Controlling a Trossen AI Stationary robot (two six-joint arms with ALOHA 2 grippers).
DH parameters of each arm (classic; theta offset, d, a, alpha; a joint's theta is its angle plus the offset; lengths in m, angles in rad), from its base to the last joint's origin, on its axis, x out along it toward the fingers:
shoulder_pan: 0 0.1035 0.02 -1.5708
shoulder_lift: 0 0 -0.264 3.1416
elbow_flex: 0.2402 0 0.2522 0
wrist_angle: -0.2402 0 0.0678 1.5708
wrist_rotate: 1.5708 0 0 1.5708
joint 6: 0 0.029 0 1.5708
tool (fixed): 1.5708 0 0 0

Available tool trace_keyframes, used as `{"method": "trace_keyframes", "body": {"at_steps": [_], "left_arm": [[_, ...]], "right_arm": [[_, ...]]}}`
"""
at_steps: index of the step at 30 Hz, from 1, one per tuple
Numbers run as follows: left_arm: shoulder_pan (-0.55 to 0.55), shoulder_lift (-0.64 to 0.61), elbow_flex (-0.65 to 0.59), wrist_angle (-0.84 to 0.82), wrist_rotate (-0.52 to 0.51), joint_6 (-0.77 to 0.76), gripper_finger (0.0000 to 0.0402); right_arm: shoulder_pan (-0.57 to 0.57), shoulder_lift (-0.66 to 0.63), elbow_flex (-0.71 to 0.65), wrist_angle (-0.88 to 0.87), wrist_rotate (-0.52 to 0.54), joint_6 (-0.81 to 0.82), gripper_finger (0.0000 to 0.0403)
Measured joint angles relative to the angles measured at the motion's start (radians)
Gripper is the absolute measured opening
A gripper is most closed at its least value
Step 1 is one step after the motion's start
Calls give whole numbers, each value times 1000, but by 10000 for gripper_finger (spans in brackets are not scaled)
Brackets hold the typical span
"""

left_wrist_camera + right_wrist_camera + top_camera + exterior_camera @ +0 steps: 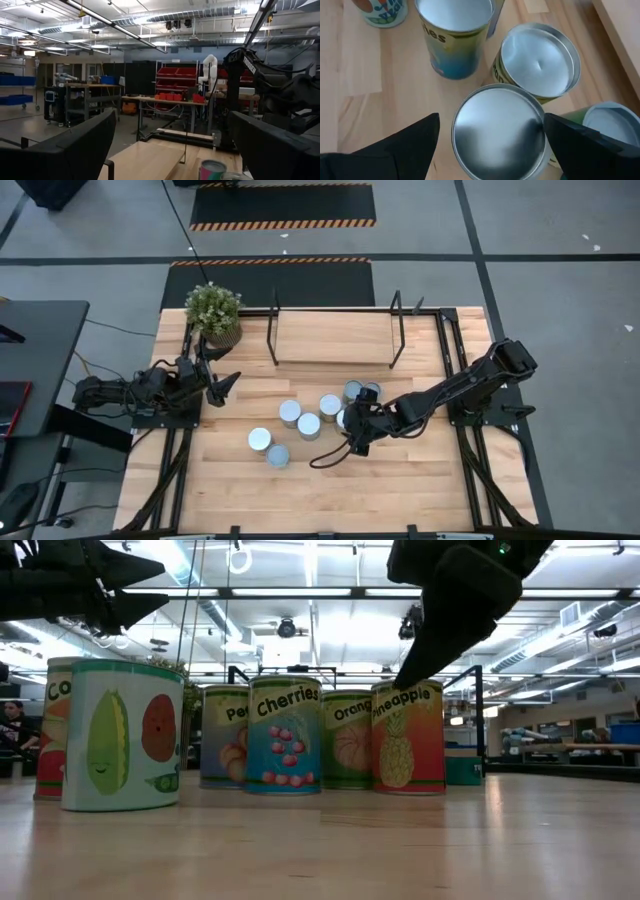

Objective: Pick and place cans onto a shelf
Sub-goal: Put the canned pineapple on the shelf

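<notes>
Several cans with silver tops stand in a cluster mid-table (308,425); two more (362,391) stand nearer the shelf. The shelf (335,335), a light board between black frames, stands at the far edge and holds no cans. My right gripper (350,428) is open above the pineapple-labelled can (408,735). In the right wrist view its fingers (415,140) stand on either side of that can's round top (497,130). My left gripper (222,385) is open and empty, raised at the table's left by the plant.
A potted green plant (213,312) stands at the far left corner beside the shelf. Neighbouring cans, an orange-labelled one (537,62) and the cherries can (455,35), stand close around the pineapple can. A cable (330,455) loops in the air near the right gripper.
</notes>
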State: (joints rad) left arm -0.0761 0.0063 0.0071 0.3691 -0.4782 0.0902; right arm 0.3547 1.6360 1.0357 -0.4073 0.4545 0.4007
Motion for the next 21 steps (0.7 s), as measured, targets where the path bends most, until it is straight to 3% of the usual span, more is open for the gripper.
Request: {"method": "trace_keyframes", "body": {"at_steps": [15,21], "left_arm": [[0,0,0,0,0,-6,392],[0,0,0,-3,0,-8,392]], "right_arm": [[-2,0,1,36,-19,-45,365],[-11,0,111,-162,-60,-45,365]]}}
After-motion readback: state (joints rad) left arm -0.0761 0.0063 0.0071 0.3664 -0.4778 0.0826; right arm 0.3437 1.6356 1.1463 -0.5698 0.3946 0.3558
